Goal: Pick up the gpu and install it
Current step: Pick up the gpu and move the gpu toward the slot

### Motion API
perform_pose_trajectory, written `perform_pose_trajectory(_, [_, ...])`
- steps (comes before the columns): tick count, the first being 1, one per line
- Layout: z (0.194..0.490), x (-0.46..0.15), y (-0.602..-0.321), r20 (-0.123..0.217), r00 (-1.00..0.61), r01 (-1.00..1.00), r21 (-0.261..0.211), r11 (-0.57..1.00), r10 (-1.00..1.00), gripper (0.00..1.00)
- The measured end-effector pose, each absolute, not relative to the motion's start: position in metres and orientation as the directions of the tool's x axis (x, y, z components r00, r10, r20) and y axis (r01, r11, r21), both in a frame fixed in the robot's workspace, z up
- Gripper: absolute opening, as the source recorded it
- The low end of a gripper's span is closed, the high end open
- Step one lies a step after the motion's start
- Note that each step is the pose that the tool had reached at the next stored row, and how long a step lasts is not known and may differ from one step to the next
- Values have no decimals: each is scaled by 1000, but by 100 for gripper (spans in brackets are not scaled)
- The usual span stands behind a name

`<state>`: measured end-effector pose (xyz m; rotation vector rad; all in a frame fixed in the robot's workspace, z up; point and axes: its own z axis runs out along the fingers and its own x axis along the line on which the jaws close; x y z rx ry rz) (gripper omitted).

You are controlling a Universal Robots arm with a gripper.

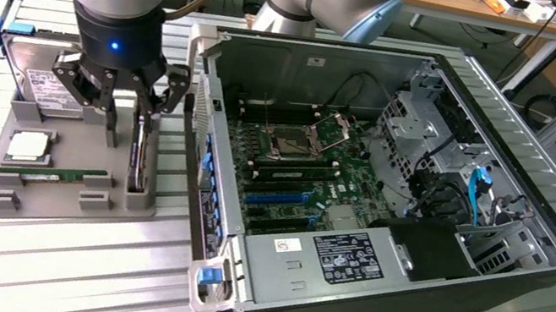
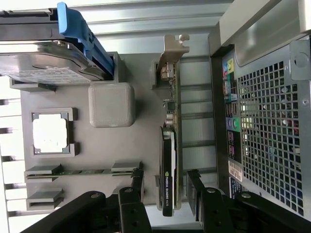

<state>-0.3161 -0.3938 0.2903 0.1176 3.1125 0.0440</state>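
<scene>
Exterior view: the arm's gripper (image 1: 125,139) hangs over a grey fixture tray (image 1: 63,208) that lies on a slatted table (image 1: 62,277), on the exterior view's left. An open computer case (image 1: 306,62) lies on its side on the exterior view's right, with its motherboard (image 1: 301,190) exposed.

Gpu (image 1: 142,171): it stands on edge in a slot along the tray edge nearest the case. It is seated in the tray and not lifted. In the wrist view the gpu (image 2: 166,165) shows a black shroud, with its silvery end bracket at the end away from the gripper.

Pincer: the jaws are spread wide. In the wrist view the gripper (image 2: 165,174) straddles the card, one finger on each face. A gap shows on both sides, so the fingers (image 2: 138,182) are not touching the card and nothing is gripped.

Other items on the tray, exterior view:
- A hard drive (image 1: 44,85) with a white label and a blue carrier sits at the far end.
- A processor chip (image 1: 28,146) sits in a square pocket, nearer than the hard drive.
- A green memory stick (image 1: 52,174) lies in its holders, nearer than the chip.

The wrist view shows the same hard drive (image 2: 43,63), processor chip (image 2: 49,133) and memory stick (image 2: 82,171). All three lie well to one side of the card. The perforated rear panel of the computer case (image 2: 272,121) is on the card's other side, just beside the fixture tray (image 2: 141,97).
</scene>
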Motion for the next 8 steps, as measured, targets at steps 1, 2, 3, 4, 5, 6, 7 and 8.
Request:
perform_pose_trajectory(1, [290,-316,-394,-26,-997,75,29,997,76,48])
perform_pose_trajectory(2, [290,-316,-394,-26,-997,75,29,997,76,48])
perform_pose_trajectory(3, [289,-316,-394,-26,-997,75,28,997,76,48])
perform_pose_trajectory(4, [289,-316,-394,-26,-997,75,28,997,76,48])
perform_pose_trajectory(5, [289,-316,-393,-26,-997,75,27,997,76,48])
perform_pose_trajectory(6, [288,-316,-393,-26,-997,75,27,997,76,48])
perform_pose_trajectory(7, [288,-316,-393,-26,-997,75,26,997,76,48])
perform_pose_trajectory(8, [288,-316,-393,-26,-997,75,26,997,76,48])
